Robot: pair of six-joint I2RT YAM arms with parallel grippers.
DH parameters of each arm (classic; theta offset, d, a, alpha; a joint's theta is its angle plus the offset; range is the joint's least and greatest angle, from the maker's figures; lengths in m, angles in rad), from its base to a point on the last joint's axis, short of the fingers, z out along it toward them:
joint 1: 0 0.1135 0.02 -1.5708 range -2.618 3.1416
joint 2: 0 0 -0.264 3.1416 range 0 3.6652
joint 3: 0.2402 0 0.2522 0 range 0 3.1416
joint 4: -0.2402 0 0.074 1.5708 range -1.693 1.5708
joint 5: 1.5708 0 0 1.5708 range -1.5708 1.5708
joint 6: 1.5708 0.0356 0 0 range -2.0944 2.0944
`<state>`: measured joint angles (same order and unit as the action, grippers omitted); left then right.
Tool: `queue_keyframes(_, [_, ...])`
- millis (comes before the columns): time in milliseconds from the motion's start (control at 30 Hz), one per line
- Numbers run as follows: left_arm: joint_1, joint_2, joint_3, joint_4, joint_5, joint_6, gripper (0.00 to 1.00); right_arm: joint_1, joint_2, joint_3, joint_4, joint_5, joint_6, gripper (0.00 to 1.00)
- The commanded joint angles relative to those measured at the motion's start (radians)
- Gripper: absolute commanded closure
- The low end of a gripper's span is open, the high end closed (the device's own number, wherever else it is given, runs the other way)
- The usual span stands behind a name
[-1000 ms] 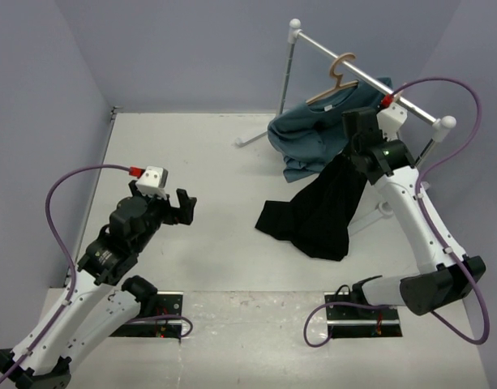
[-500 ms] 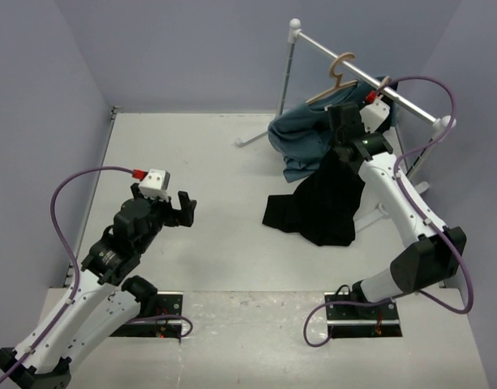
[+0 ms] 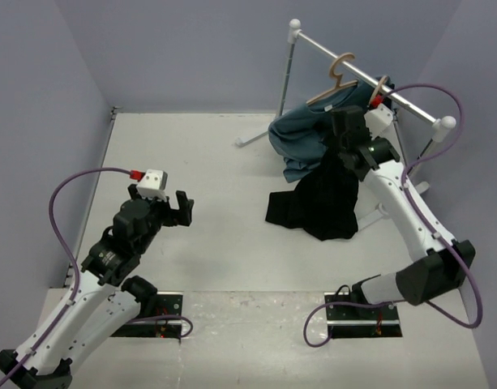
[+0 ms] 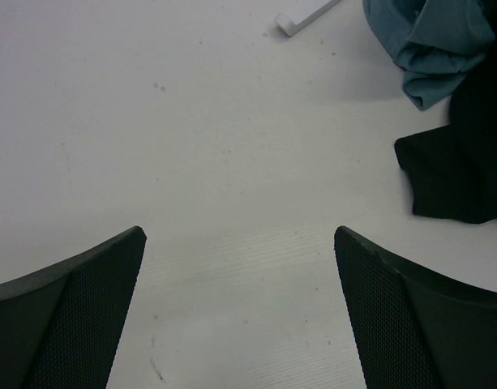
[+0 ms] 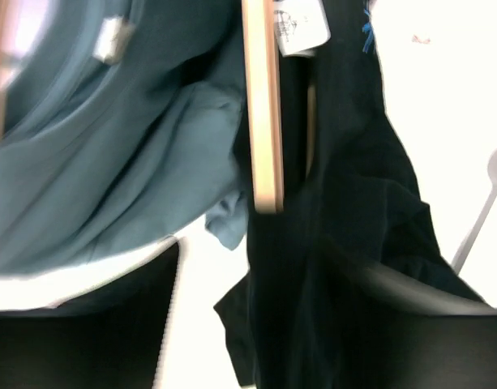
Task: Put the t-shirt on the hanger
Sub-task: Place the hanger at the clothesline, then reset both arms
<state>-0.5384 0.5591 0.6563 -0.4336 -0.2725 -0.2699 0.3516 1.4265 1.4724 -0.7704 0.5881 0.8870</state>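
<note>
Right gripper point(image 5: 256, 275) jaws now apart.

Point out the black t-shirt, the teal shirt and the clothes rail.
Plain black fabric t-shirt point(image 3: 325, 207), top view, its lower body.
Teal-blue fabric shirt point(image 3: 301, 142), top view, bunched middle.
White metal clothes rail point(image 3: 319, 47), top view, horizontal bar.

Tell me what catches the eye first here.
A black t-shirt hangs below the rail at far right, its hem resting on the table. Beside it bunches a teal shirt; the left tool hovers open over the table's left side.
</note>
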Motion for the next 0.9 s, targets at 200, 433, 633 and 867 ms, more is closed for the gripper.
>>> queue_keyframes(200, [0.018, 0.014, 0.051, -0.037, -0.311, -0.141, 0.0, 0.009, -0.48, -0.124, 0.06, -0.195, -0.385, 0.01])
queue_keyframes(433, [0.017, -0.033, 0.126, -0.126, -0.408, -0.126, 0.0, 0.009, -0.791, -0.23, -0.108, -0.131, -0.584, 0.01])
queue_keyframes(633, [0.018, -0.1, 0.047, -0.08, -0.414, -0.106, 0.0, 0.009, -1.026, -0.335, -0.155, -0.237, -0.622, 0.01])
queue_keyframes(867, [0.017, -0.095, 0.02, -0.077, -0.396, -0.095, 0.0, 0.009, -1.16, -0.437, -0.13, -0.228, -0.593, 0.01])
